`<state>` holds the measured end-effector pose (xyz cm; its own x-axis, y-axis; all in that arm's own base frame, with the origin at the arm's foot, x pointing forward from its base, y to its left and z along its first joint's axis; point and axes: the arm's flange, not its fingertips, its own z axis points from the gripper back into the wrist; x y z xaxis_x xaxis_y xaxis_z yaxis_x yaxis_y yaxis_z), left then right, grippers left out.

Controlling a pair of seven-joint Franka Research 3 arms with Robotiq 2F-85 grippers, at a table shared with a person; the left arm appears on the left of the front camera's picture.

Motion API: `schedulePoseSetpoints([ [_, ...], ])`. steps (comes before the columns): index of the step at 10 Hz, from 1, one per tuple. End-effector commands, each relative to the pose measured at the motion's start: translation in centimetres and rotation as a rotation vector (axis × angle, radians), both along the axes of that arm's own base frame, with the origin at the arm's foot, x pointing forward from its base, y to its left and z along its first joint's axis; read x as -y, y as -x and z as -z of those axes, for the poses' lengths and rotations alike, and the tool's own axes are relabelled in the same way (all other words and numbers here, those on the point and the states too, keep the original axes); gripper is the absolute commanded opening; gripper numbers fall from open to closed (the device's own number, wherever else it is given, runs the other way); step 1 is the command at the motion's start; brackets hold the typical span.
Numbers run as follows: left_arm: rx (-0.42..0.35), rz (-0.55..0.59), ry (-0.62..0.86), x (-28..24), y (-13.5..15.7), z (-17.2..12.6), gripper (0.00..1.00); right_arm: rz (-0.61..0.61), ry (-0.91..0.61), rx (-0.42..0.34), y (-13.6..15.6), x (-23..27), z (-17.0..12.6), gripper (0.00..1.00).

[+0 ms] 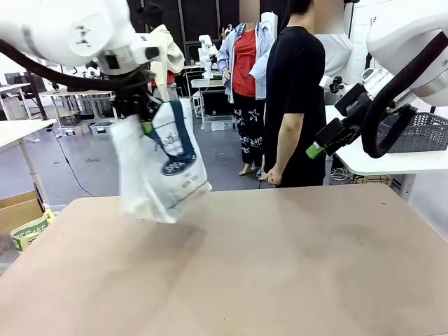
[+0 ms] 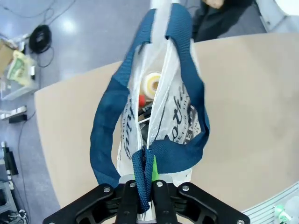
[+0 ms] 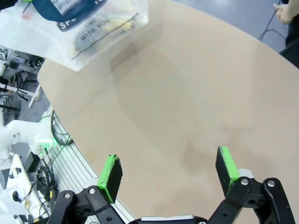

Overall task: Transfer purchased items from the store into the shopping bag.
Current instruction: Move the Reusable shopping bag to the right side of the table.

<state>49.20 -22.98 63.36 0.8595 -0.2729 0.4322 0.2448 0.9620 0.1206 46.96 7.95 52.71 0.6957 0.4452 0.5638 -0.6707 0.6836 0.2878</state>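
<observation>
The shopping bag point(image 1: 168, 175), translucent white with navy straps, hangs tilted over the far left part of the table point(image 1: 280, 266). My left gripper point(image 1: 145, 126) is shut on one navy strap, clamped between the green pads point(image 2: 153, 169) in the left wrist view, where my left gripper point(image 2: 144, 179) looks down into the shopping bag point(image 2: 180, 116). Through its open mouth I see purchased items: a round yellowish one point(image 2: 152, 84), a red bit and dark shapes. My right gripper point(image 1: 315, 149) is raised at the right, open and holding nothing; my right gripper point(image 3: 169, 168) faces bare tabletop, the shopping bag point(image 3: 93, 28) far off.
A person in black point(image 1: 294, 91) stands at the table's far edge, one hand by the edge. A dark grey lattice basket point(image 1: 420, 133) sits on a white side table at the right. A cardboard box point(image 1: 17, 210) stands on the floor at the left.
</observation>
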Motion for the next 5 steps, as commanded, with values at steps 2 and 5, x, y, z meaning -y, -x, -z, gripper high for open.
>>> schedulePoseSetpoints([
  [2,0.116,-0.072,-0.044,-7.3,3.0,-0.5,0.00,0.010,0.018,-0.013,-0.1,-0.2,-0.3,1.00],
  [5,0.149,-0.218,-0.125,-14.5,4.6,1.1,0.00,0.010,0.018,-0.013,-0.1,-0.2,-0.3,1.00],
])
